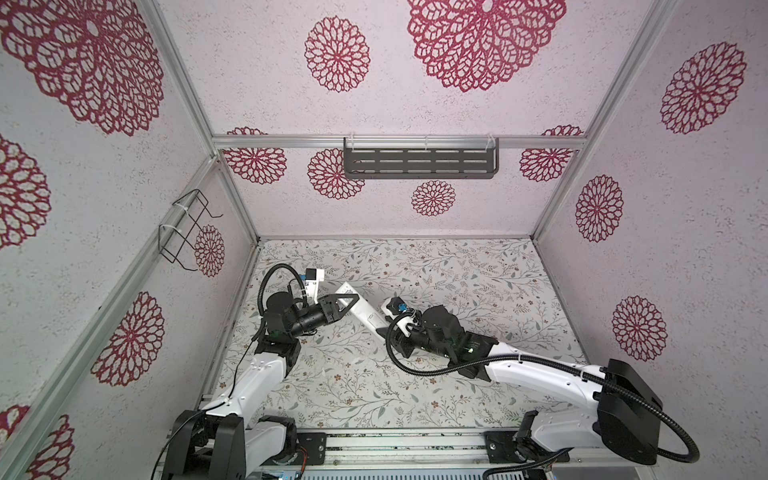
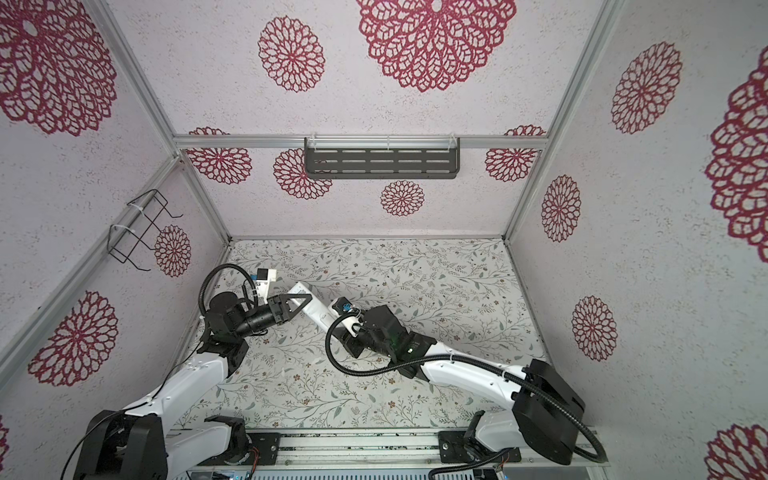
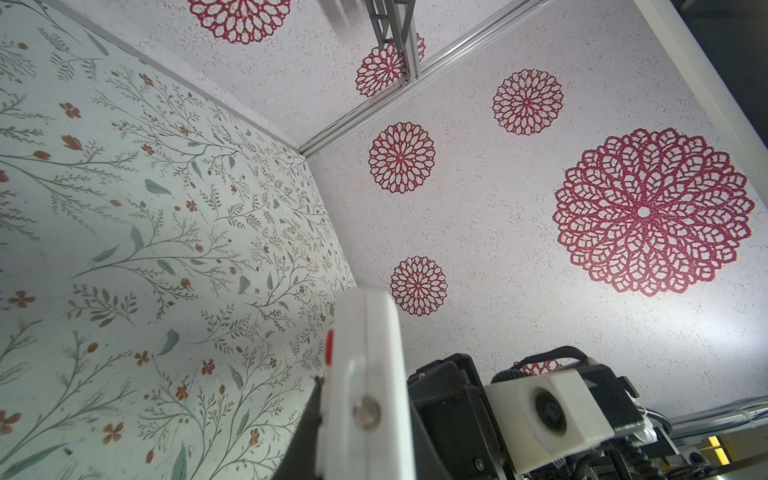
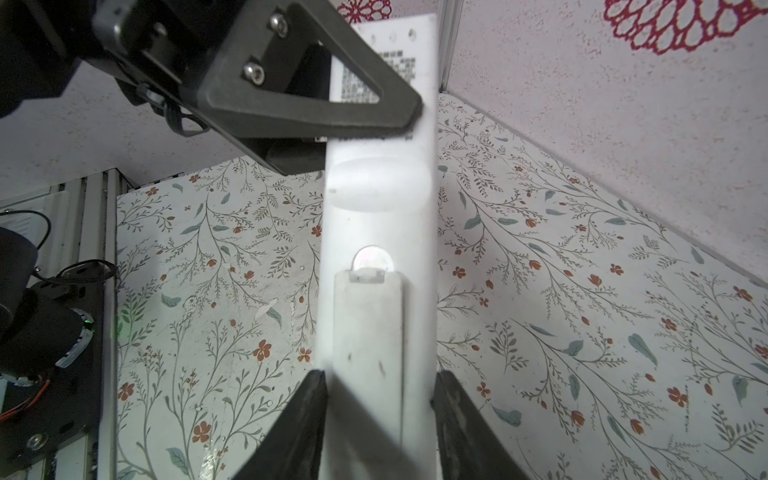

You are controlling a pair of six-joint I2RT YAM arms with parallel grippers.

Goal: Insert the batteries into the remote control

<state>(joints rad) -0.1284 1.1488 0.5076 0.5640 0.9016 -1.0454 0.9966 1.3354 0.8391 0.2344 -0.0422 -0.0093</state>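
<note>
The remote control (image 1: 362, 311) (image 2: 314, 304) is a slim white bar held slantwise over the floral table. My left gripper (image 1: 354, 297) (image 3: 365, 415) is shut on its upper part, over the dark code sticker (image 4: 361, 79). My right gripper (image 4: 380, 378) straddles the lower end with one finger at each long edge. No gap shows there, and I cannot tell whether the fingers press. The remote's back faces the right wrist camera, with the battery cover (image 4: 368, 332) lying flush. A red button (image 3: 330, 345) shows on its front. The batteries are hidden.
A dark slotted shelf (image 1: 419, 162) hangs on the back wall and a black wire rack (image 1: 187, 232) on the left wall. Patterned walls close in the floral table (image 1: 457, 374) on three sides. A metal rail (image 1: 395, 446) carrying both arm bases runs along the front.
</note>
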